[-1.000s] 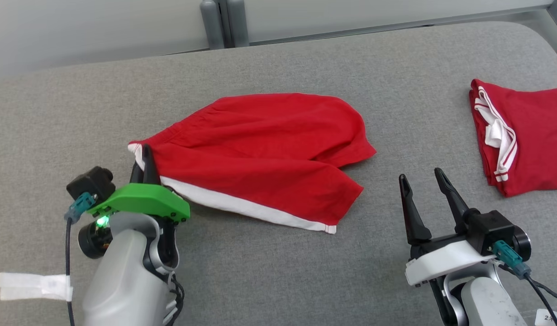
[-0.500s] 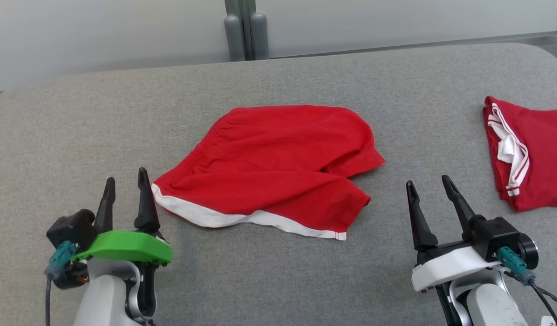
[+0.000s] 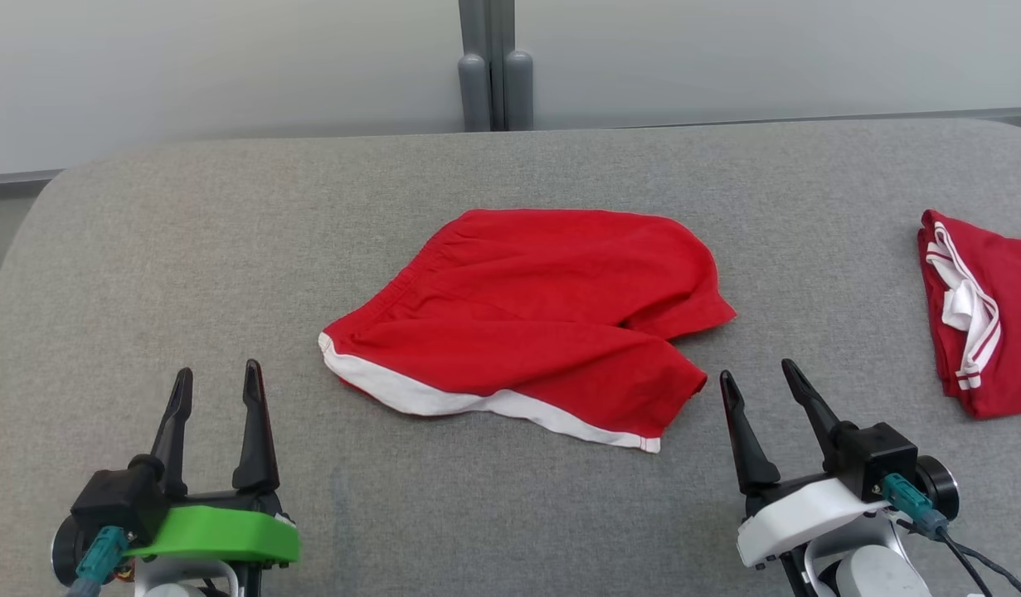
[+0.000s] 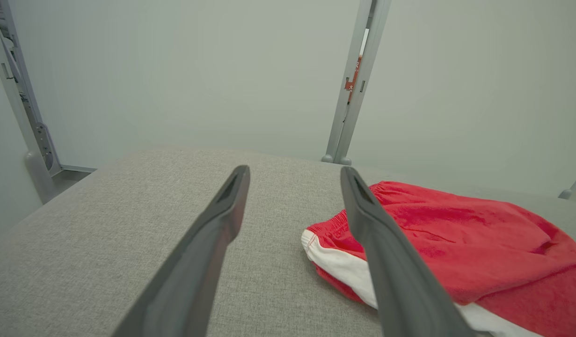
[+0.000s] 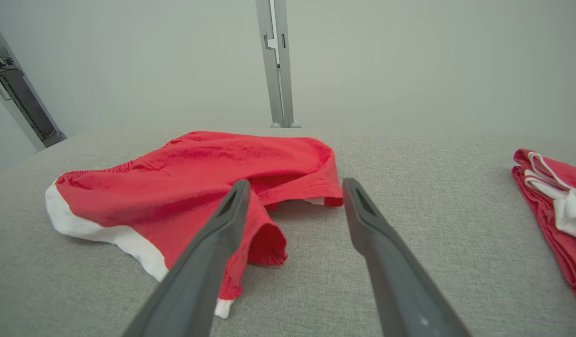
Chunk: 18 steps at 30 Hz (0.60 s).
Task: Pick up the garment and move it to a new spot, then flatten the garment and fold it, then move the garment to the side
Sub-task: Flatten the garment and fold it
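Head view: left claw point(image 3: 217, 371) has released the shorts point(image 3: 527, 315) and drawn back to lower left, jaws apart. Right claw point(image 3: 757, 371) is open at lower right. The shorts lie rumpled mid-frame on the counter point(image 3: 228, 232).
Left wrist view: shorts at lower right, untouched.
Right wrist view: shorts centre-left.
Judgement: relocation done, flattening is due next.

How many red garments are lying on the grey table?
2. The red shorts lie in the middle of the table; a second red garment lies at its far right, partly cut off by the picture's edge.
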{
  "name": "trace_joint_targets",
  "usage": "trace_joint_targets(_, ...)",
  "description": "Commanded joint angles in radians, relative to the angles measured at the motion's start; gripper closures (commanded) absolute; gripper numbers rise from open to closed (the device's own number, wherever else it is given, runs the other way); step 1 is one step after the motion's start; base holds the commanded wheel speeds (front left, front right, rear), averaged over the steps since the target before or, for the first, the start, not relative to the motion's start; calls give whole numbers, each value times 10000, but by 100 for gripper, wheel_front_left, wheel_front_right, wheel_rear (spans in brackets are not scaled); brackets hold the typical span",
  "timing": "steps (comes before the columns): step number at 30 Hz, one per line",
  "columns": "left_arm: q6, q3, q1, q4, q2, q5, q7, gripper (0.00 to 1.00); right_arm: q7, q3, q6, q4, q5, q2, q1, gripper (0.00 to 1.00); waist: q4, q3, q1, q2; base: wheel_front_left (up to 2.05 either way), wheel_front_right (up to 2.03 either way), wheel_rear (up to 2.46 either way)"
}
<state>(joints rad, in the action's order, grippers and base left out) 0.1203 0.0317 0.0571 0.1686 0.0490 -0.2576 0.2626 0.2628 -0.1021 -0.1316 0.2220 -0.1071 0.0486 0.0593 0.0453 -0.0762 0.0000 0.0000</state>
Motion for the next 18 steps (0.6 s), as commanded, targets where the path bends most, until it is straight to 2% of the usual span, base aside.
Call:
trace_joint_targets(1, 46, -46, -215, -77, 37, 79, 24, 0, 25, 18, 19, 65, -55, 33, -88, 0, 92, 23, 0, 0, 0, 0, 0)
trace_joint_targets(10, 108, -74, -751, -20, 39, 385, 24, 0, 25, 228, 19, 272, -135, 32, -83, 0, 97, -24, 0, 0, 0, 0, 0)
trace_joint_targets(18, 107, 68, -929, 26, 326, 367, 26, 0, 25, 278, 19, 337, -336, 32, -258, 0, -153, 75, 0, 0, 0, 0, 0)
